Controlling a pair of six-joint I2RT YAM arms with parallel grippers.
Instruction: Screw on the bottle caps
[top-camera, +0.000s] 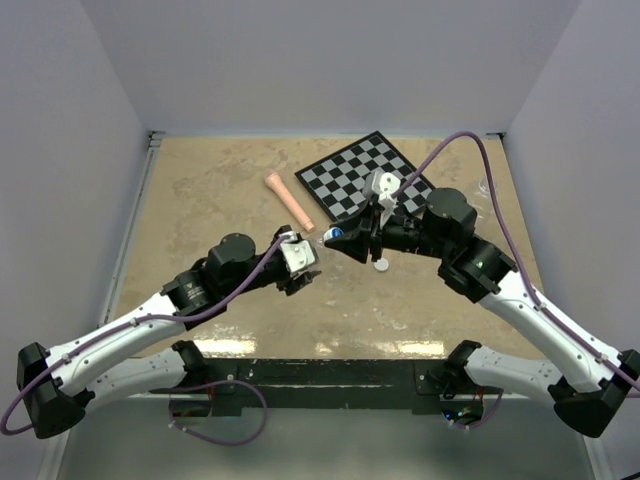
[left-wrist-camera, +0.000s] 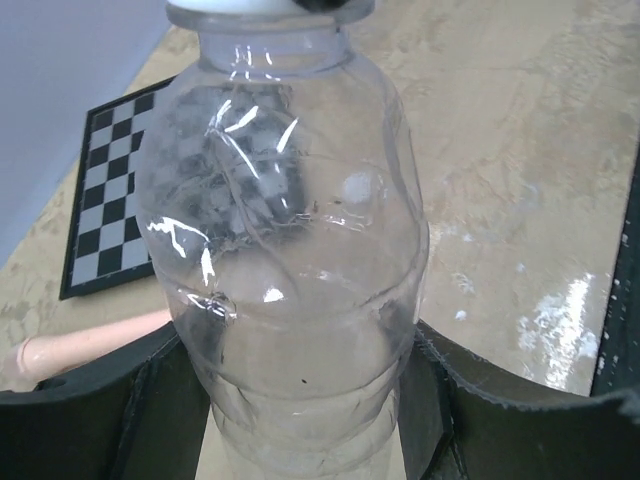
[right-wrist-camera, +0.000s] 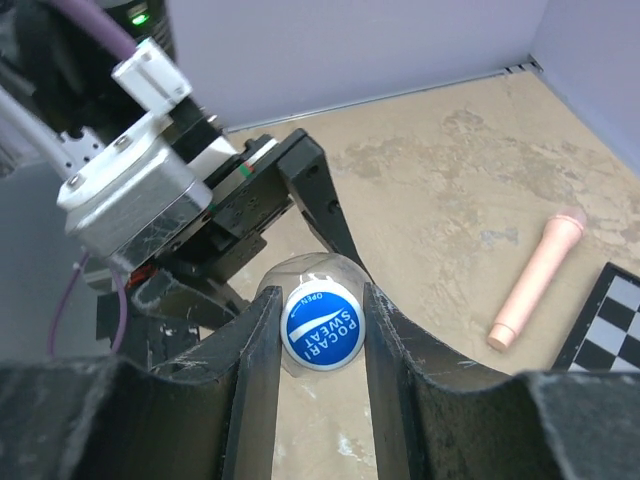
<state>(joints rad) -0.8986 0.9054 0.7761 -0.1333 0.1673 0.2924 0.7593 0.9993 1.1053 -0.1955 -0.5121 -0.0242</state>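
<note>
My left gripper (top-camera: 303, 266) is shut on the small clear bottle (left-wrist-camera: 290, 260), its fingers (left-wrist-camera: 130, 400) clamped on the lower body, holding it tilted toward the right arm. My right gripper (right-wrist-camera: 320, 300) is shut on the blue cap with the white mark (right-wrist-camera: 322, 327), which sits on the bottle's mouth; the bottle's shoulder (right-wrist-camera: 318, 268) shows just behind it. From above the blue cap (top-camera: 335, 233) lies between the two grippers. The plain white cap (top-camera: 381, 265) lies loose on the table below the right gripper. I cannot make out the larger labelled bottle.
A pink tapered stick (top-camera: 289, 200) lies on the table behind the left gripper and also shows in the right wrist view (right-wrist-camera: 535, 280). A black-and-white checkerboard (top-camera: 368, 175) lies at the back centre. Grey walls close in the table on three sides.
</note>
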